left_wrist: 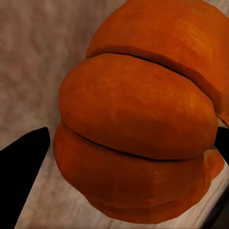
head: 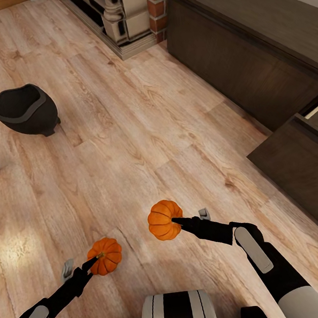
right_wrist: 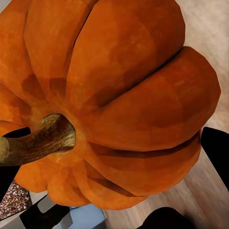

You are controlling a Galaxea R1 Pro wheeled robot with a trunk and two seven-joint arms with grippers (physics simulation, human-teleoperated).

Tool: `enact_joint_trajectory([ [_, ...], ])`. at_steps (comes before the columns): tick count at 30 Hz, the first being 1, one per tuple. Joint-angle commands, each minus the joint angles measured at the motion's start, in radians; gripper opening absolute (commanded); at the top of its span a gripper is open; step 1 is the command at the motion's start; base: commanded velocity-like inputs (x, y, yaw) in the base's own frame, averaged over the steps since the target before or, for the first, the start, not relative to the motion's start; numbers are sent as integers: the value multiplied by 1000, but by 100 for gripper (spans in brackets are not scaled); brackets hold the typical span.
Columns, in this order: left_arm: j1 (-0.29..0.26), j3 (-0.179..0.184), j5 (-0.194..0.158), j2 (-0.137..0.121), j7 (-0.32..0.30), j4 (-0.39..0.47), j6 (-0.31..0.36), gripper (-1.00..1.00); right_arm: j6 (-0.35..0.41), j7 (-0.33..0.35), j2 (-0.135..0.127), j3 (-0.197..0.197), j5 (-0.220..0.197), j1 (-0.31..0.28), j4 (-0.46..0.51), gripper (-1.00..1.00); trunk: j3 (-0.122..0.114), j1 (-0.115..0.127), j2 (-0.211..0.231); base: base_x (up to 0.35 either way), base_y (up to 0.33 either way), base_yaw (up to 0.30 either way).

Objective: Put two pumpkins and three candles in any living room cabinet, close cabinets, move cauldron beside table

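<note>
Head view: my left gripper (head: 94, 260) and right gripper (head: 175, 221) each clamp a pumpkin (head: 105, 255) (head: 165, 219), arms low; bare floor (head: 140, 131) ahead; cabinet (head: 251, 63) beyond the right gripper.

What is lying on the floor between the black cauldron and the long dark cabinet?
Nothing: in the head view only bare wood floor stretches from the cauldron to the cabinet.

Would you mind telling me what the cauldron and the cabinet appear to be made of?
The cauldron looks like matte black metal or plastic: flat dark surface, no shine. The cabinet looks like dark-brown stained wood, with faint grain showing across its flat fronts.
</note>
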State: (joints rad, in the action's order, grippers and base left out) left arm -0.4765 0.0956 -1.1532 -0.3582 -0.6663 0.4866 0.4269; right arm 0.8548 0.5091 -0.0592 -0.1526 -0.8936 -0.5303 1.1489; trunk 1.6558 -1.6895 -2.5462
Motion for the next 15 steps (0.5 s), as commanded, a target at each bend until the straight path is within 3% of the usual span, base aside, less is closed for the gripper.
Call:
enact_joint_trajectory([
  [1, -1, 5, -2, -1, 0, -2, 1, -100, 3, 3, -1, -1, -1, 0, 0, -100, 1, 0, 0, 0, 0, 0],
  [15, -1, 4, -3, -2, -4, -2, 1, -100, 3, 3, 0, -1, -1, 0, 0, -100, 1, 0, 0, 0, 0, 0],
])
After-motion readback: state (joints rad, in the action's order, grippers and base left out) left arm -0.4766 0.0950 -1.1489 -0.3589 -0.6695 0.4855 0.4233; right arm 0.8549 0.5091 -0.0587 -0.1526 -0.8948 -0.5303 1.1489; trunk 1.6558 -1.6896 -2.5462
